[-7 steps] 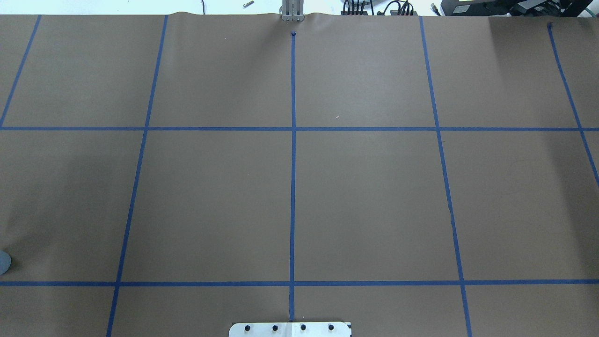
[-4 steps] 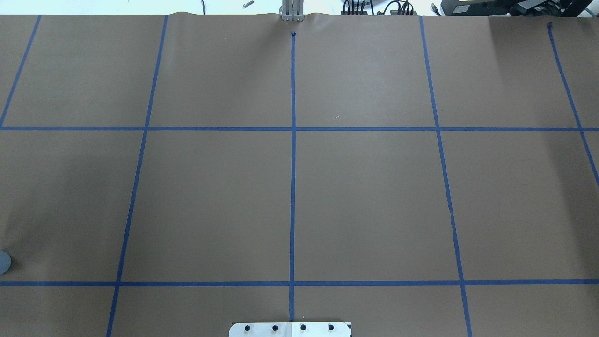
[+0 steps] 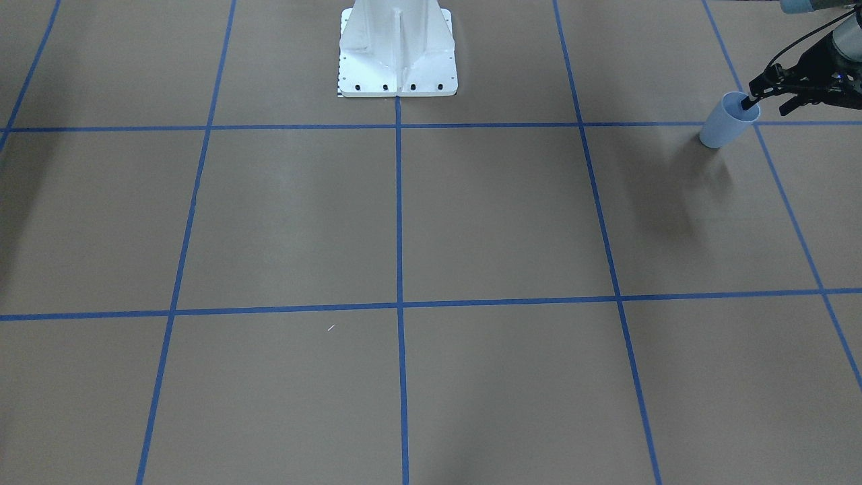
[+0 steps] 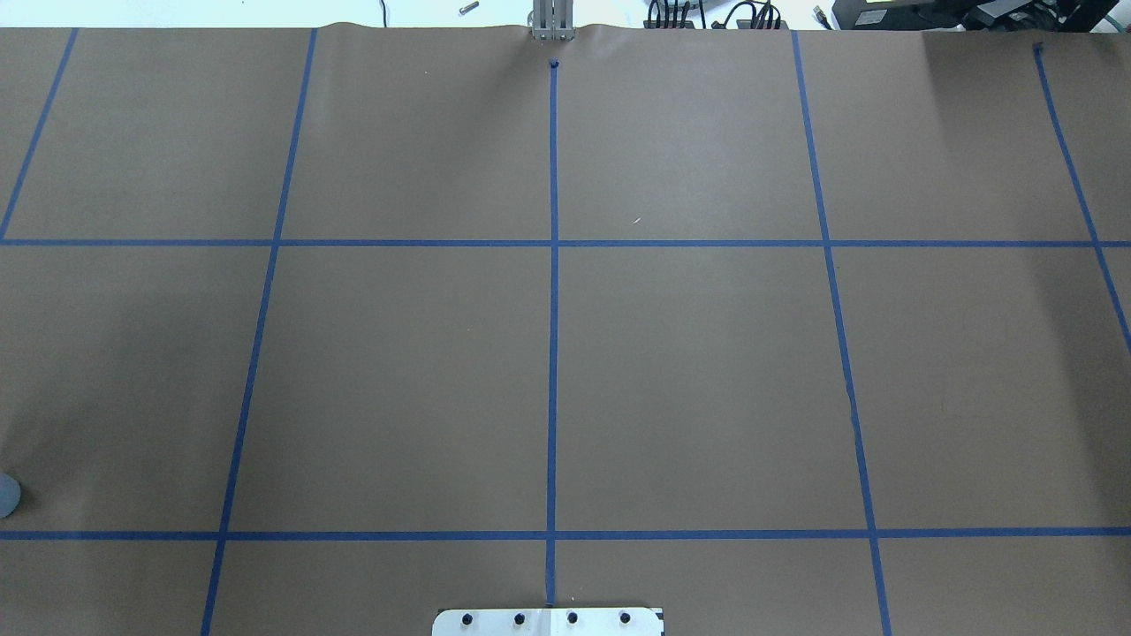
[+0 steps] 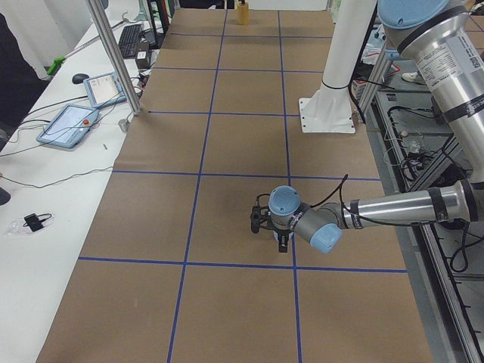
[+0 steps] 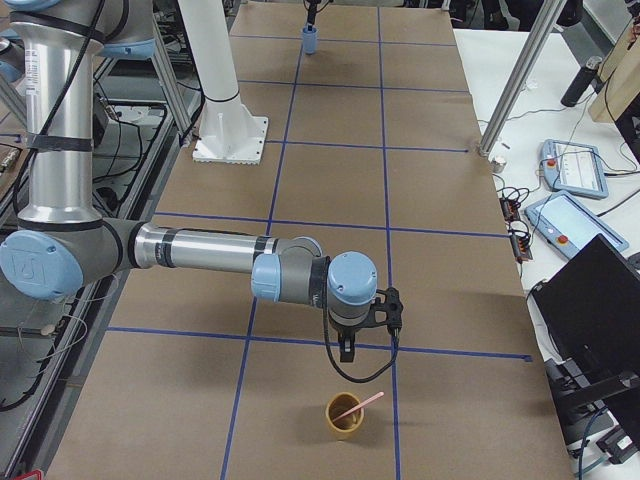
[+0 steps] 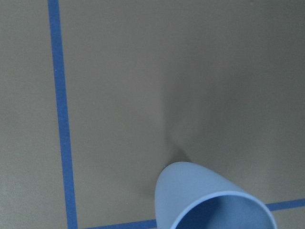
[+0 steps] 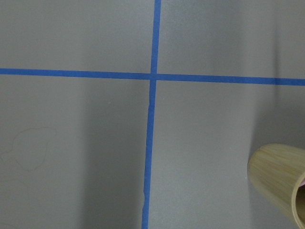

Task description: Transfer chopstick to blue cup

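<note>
On the robot's left of the white base [image 3: 397, 60], well out along the bench [image 3: 471, 215], the blue cup [image 3: 724, 124] stands upright on a tape line. The left tool [image 3: 759, 101] hangs right over its mouth, one dark tip at the rim. It is too small to tell how far apart its jaws stand, and the cup's rim shows between them. No stick shows in that cup.

On the base's other side, well out to the robot's right, the wooden cup [image 6: 345, 420] holds the pink chopstick [image 6: 362, 404]. The stick leans at a slant, with its lower end inside the cup. Its free end pokes over the rim on the side away from the robot.

The right tool [image 6: 347, 350] points down just on the base side of that cup, clear of both cup and stick. Only a side view shows it, and its jaws stand wide open.

The right arm is by far the nearer, so the pick likely falls to it. Its tool would need to shift a little farther from the base and close across the stick's raised end.
</note>
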### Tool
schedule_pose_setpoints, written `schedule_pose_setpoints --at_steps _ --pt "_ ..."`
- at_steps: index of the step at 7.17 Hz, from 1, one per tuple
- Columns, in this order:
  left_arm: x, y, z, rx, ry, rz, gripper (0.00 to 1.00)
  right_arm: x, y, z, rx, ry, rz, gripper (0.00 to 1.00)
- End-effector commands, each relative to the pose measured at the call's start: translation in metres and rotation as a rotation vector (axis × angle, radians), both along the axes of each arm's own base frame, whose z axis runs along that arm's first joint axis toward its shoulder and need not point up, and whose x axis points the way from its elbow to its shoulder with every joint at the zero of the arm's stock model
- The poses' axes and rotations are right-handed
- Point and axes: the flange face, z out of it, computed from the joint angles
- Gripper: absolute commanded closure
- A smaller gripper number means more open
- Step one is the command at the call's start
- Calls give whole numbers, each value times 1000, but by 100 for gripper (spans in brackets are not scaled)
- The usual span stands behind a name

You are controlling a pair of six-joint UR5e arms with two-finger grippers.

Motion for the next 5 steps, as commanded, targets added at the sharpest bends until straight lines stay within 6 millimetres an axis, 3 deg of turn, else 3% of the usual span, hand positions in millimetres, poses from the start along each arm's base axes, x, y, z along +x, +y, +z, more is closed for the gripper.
schedule_pose_setpoints --at_steps 1,2,5 --pt "2 -1 3 1 -1 8 62 0 0 0 0 0 0 0" --pt "3 0 3 5 0 12 96 0 0 0 0 -2 0 0" --pt "3 0 -3 13 7 9 100 0 0 0 0 -2 0 0"
